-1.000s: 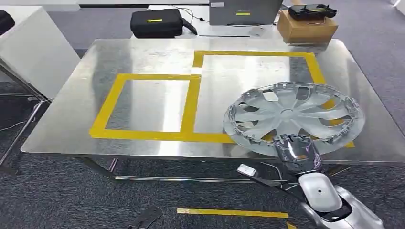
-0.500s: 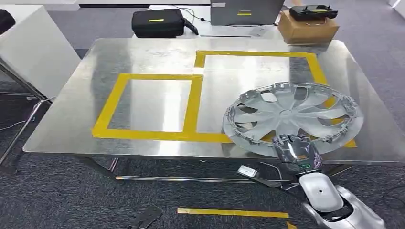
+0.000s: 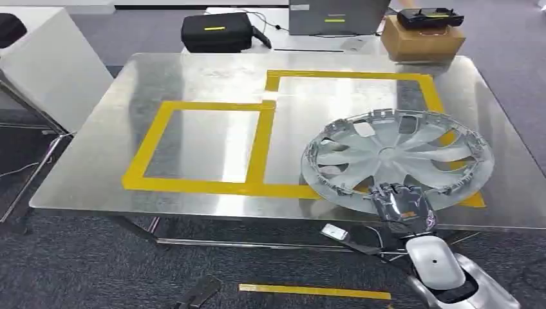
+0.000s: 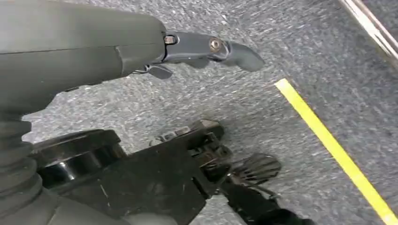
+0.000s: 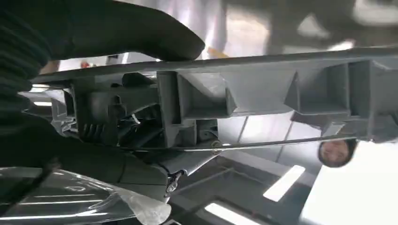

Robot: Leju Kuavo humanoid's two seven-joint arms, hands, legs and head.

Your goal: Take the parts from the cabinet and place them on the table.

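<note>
A silver plastic hubcap (image 3: pixel 393 154) hangs tilted just over the near right part of the steel table (image 3: pixel 212 71), above the right yellow-taped rectangle (image 3: pixel 348 74). My right hand (image 3: pixel 402 205) grips its near rim from the table's front edge. In the right wrist view my thumb (image 5: pixel 117 28) lies over the hubcap's ribbed rim (image 5: pixel 263 89), with darker fingers under it. My left hand (image 4: pixel 141 47) hangs over the carpet, fingers stretched out and holding nothing.
A second yellow rectangle (image 3: pixel 148 145) marks the table's left half. Behind the table are a black bag (image 3: pixel 216 31), a grey laptop (image 3: pixel 335 16) and a cardboard box (image 3: pixel 422 35). A white panel (image 3: pixel 51 71) stands at the left. A yellow tape strip (image 3: pixel 315 291) lies on the floor.
The whole picture has shifted slightly. The hubcap has hardly moved, still in my right hand's grip.
</note>
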